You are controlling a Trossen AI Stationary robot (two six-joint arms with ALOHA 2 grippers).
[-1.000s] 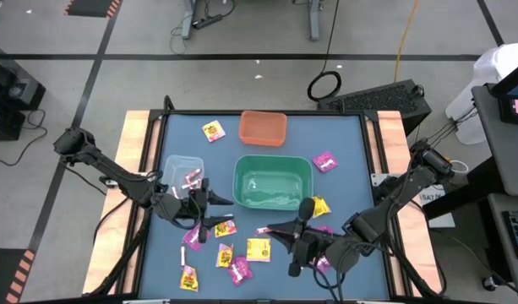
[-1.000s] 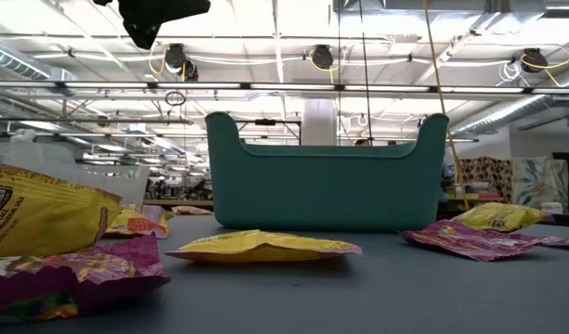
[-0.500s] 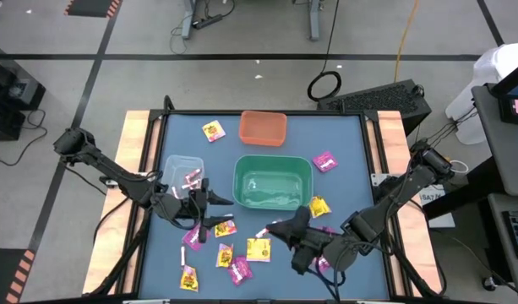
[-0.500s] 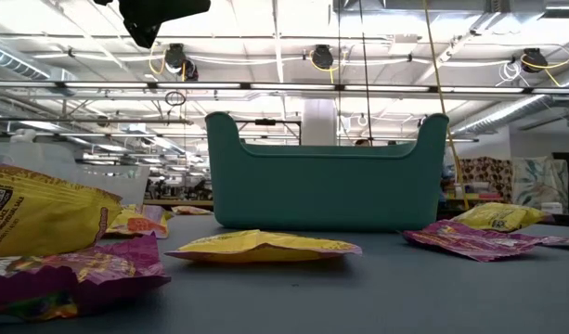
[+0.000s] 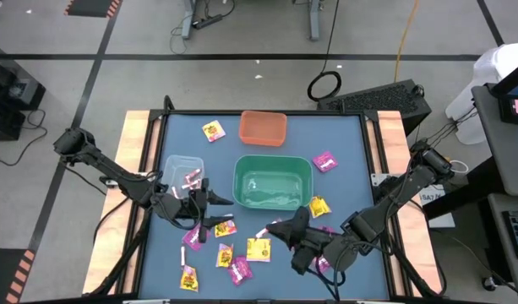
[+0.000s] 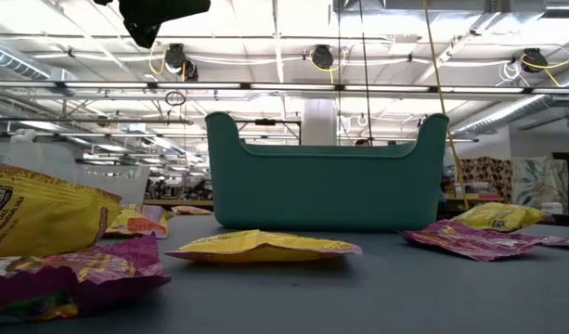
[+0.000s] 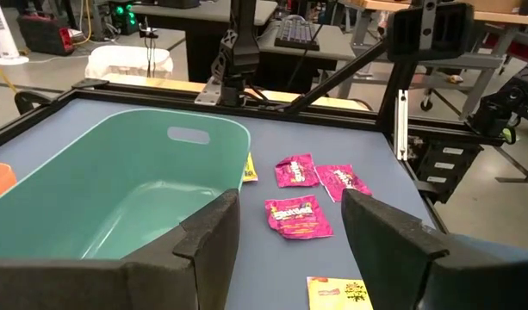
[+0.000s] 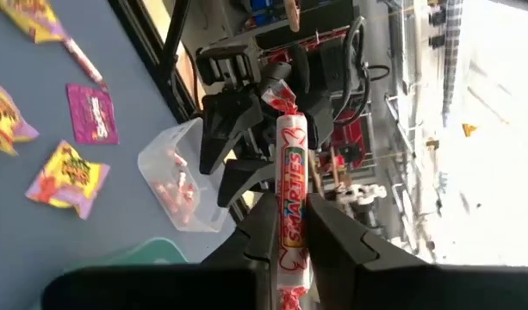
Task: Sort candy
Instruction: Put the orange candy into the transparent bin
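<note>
The right gripper (image 8: 291,226) pinches a pink-white candy stick (image 8: 290,168) above the blue table (image 5: 343,135), near the green bin (image 5: 272,182). The left gripper (image 7: 289,224) hovers spread and empty beside that bin. Loose packets (image 5: 258,248) litter the front; grey workshop floor (image 5: 242,34) lies beyond.

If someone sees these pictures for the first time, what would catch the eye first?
The big green bin at the table's centre stands out first, with bright yellow and pink candy packets scattered on the blue table in front of it. Next, the right gripper pinches a pink-white candy stick, held above the table.
</note>
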